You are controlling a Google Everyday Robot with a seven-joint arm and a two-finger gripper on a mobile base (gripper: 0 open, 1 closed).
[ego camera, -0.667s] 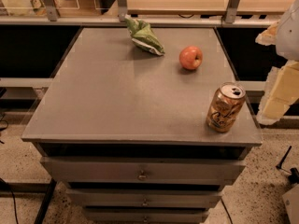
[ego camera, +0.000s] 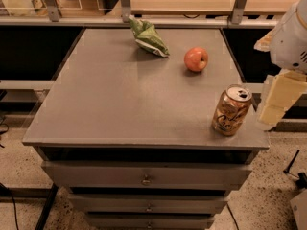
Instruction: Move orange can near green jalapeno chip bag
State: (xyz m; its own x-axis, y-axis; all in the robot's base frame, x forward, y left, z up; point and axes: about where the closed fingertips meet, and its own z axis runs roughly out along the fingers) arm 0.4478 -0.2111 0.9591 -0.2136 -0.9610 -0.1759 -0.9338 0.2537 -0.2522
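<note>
The orange can (ego camera: 231, 110) stands upright, slightly tilted, at the table's front right corner, with its silver top showing. The green jalapeno chip bag (ego camera: 147, 37) lies at the back of the table, left of centre, far from the can. My gripper (ego camera: 277, 98) hangs from the white arm (ego camera: 291, 32) just off the table's right edge. It is right of the can and higher than it, a small gap apart. It holds nothing.
A red-orange apple (ego camera: 196, 59) sits at the back right, between the can and the bag. The grey table (ego camera: 120, 99) tops a drawer cabinet (ego camera: 144, 176). A wooden bench with metal posts (ego camera: 192, 4) runs behind.
My gripper has edged slightly left toward the can. The can, apple and bag have not moved.
</note>
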